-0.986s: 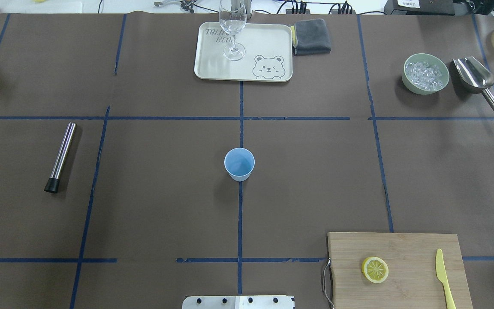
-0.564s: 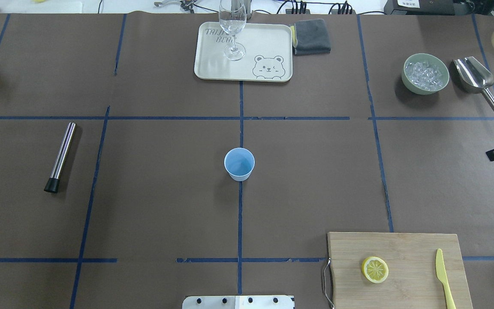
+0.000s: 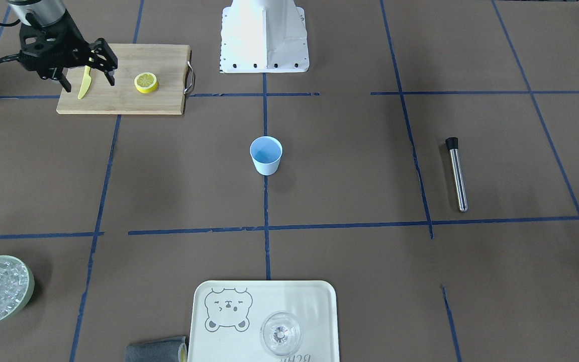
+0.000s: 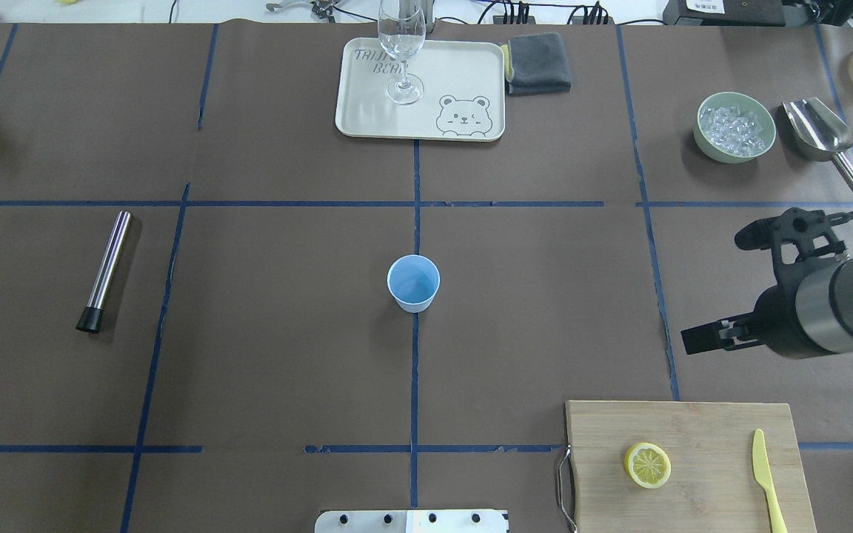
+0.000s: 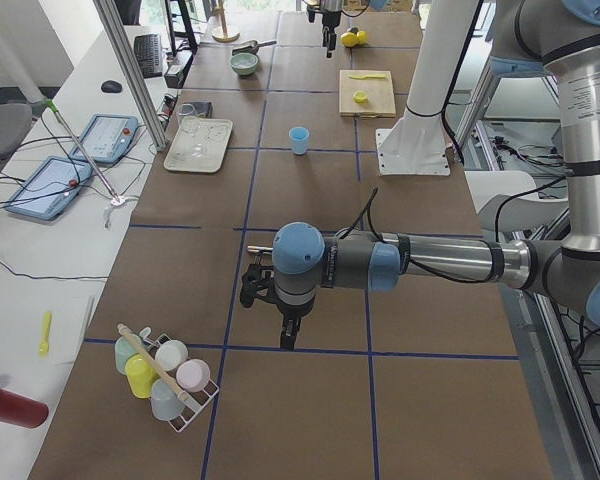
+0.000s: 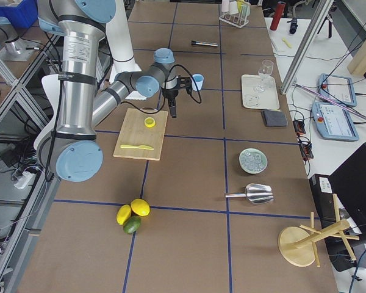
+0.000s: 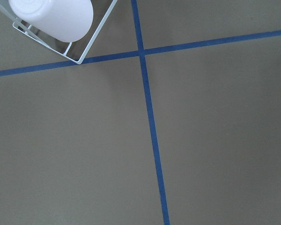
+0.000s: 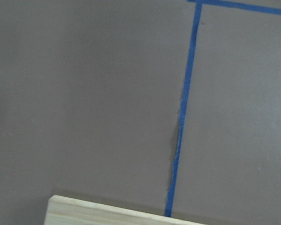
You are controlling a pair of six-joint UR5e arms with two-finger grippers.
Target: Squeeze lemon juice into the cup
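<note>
The lemon (image 4: pixel 648 465) lies cut face up on the wooden cutting board (image 4: pixel 708 426) at the near right, and also shows in the front view as the lemon (image 3: pixel 146 82). At the table's centre the light-blue cup (image 4: pixel 413 282) stands upright and alone; the front view has the cup (image 3: pixel 266 155). My right gripper (image 4: pixel 714 291) hangs open and holds nothing, above the table just beyond the board's far edge. My left gripper (image 5: pixel 280 312) shows only in the exterior left view, far from both, and it is open.
A yellow knife (image 4: pixel 765 481) lies on the board right of the lemon. At the back stand a tray (image 4: pixel 367 118) with a wine glass (image 4: pixel 401 44), a grey cloth (image 4: pixel 539 63), an ice bowl (image 4: pixel 735 126) and a scoop (image 4: pixel 823 137). A steel rod (image 4: pixel 105 270) lies left. A cup rack (image 5: pixel 165 385) sits near the left gripper.
My right arm has come in from the right edge of the overhead view and moved left, so its open gripper now hangs beyond the cutting board. Lemon and cup have not moved.
</note>
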